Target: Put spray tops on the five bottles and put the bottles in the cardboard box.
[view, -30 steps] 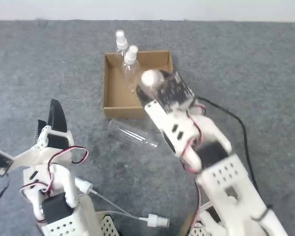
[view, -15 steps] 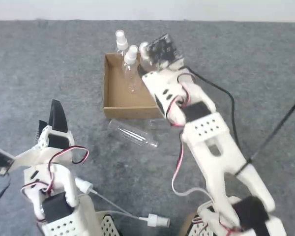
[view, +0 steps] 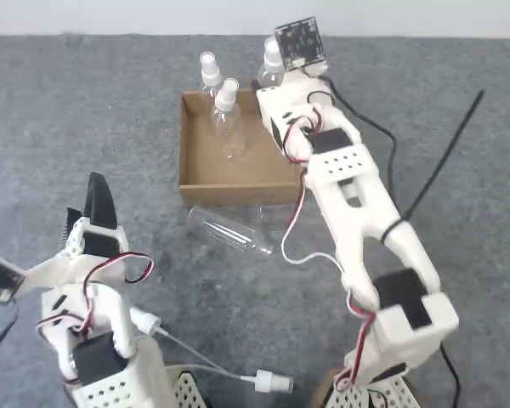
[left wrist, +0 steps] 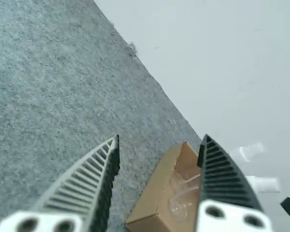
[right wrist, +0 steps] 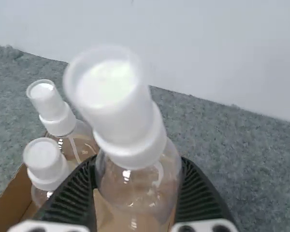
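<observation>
- Cardboard box (view: 185, 144): open-topped, upper centre of the high view, on the grey carpet (view: 85, 102).
- Right gripper (right wrist: 135, 205): clamped round the body of a clear spray bottle (right wrist: 135, 166). One black finger (right wrist: 70, 191) presses on each side of it.
- The same spray bottle (view: 272, 58) is upright and already wears a white spray top. The right arm is stretched out, and the bottle sits at the upper right corner of the box in the high view. I cannot tell whether its base rests on the box floor.
- Two capped bottles: both upright, close together at the upper left corner of the box. One (view: 227, 115) is lower in the frame and the other (view: 209, 72) is at the far wall.
- Uncapped bottle (view: 229, 231): clear, lying on its side on the carpet just below the near wall of the box, outside it.
- Loose spray top (view: 270, 382): white, with a thin tube, lying at the lower centre near the arm bases.
- Left gripper (left wrist: 161, 140): jaws spread wide with nothing between them. It sits at the lower left of the high view, well apart from the box.
</observation>
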Robot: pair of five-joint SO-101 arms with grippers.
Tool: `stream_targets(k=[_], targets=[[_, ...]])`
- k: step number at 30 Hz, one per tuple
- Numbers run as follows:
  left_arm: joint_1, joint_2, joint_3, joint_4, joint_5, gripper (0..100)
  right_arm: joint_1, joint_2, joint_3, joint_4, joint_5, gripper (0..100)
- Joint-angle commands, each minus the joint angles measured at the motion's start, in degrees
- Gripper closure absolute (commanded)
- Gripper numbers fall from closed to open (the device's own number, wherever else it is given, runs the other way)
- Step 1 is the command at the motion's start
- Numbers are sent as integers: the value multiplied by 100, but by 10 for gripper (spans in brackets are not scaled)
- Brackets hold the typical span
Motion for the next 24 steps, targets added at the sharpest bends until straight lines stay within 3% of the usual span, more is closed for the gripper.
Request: stream_targets(k=[1, 12, 24], targets=[[-35, -97, -66, -158, 9, 751, 119, 198, -765, -154, -281, 991], [-35, -97, -66, -158, 9, 751, 110, 1481, -1521, -497, -299, 991], [-35, -97, -66, -149, 9, 751, 110, 1657, -1512, -567, -264, 991]])
